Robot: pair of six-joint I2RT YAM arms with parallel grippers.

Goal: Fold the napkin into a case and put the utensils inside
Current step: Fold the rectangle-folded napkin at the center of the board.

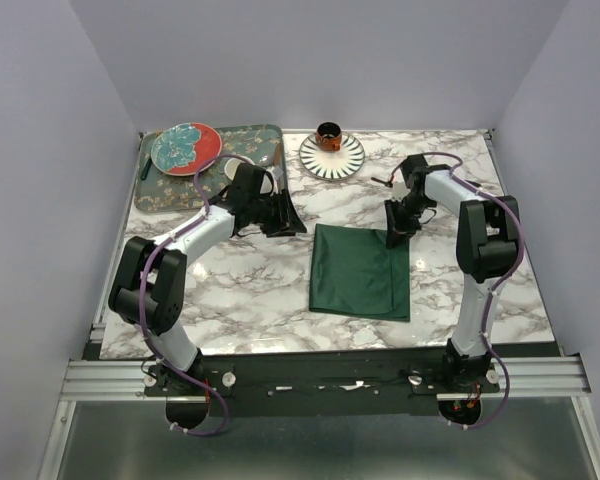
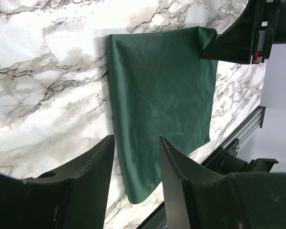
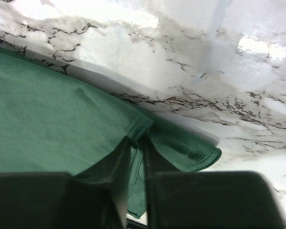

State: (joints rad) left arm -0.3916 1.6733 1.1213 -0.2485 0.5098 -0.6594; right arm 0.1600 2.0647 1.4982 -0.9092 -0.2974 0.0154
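Napkin: dark green cloth, likely light, limp and slippery; best taken by corners or hems. Right gripper pinches its far corner. Left gripper hangs parted and empty.

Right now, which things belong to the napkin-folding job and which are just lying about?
Job: napkin; right gripper, pinching its far right corner.
Lying about: tray; red plate on it; striped plate; cup on that.

A robotics lab test cell: plain pale walls box in a marble-patterned tabletop on three sides, while a cabled left arm and right arm stand bolted to an aluminium rail along its near edge.
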